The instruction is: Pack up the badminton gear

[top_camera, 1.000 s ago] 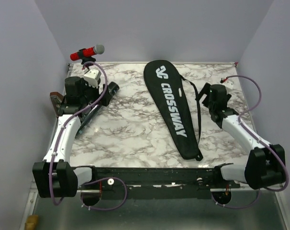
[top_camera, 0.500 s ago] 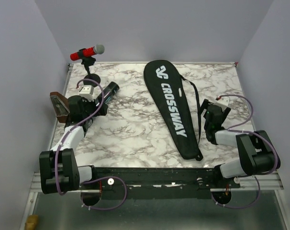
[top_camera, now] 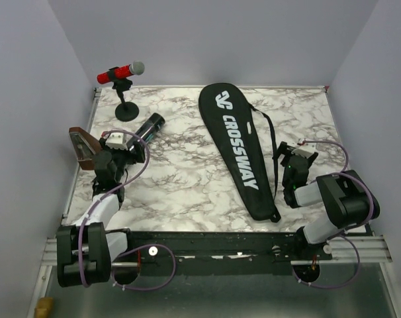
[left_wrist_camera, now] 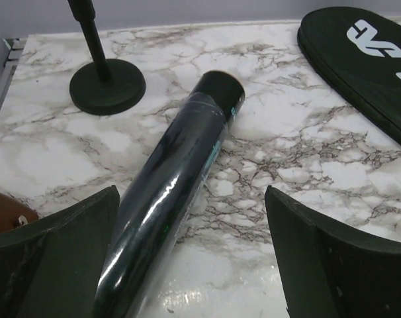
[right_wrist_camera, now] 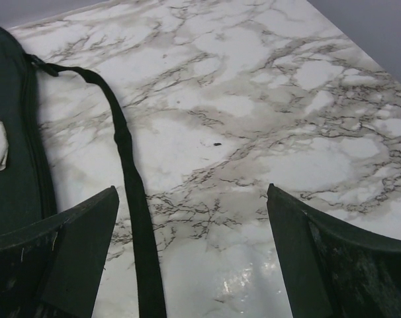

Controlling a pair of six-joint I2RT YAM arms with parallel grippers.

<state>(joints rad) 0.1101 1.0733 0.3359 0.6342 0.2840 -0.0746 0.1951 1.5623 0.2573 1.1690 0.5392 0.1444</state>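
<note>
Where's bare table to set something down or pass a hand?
Free: the marble table between the long black cylindrical tube and the large black racket-shaped CROSSWAY bag; also the far right corner beyond its black strap. Crowded: left edge, with tube, red microphone on black stand, brown wedge.

The left arm (top_camera: 101,202) rises from its base at the near left corner of the table (top_camera: 187,179), folded back on itself, with the white forearm leaning away along the left edge. The left wrist (top_camera: 111,162) sits low, and the left gripper (top_camera: 129,147) points toward the far right, some way above the table top, its two dark fingers (left_wrist_camera: 61,252) spread wide apart. The right arm (top_camera: 339,202) is folded tight at the near right corner, its elbow out toward the right edge. The right wrist (top_camera: 296,179) is bent down, and the right gripper (top_camera: 288,162) faces the far edge, low over the surface, jaws likewise wide apart.
</note>
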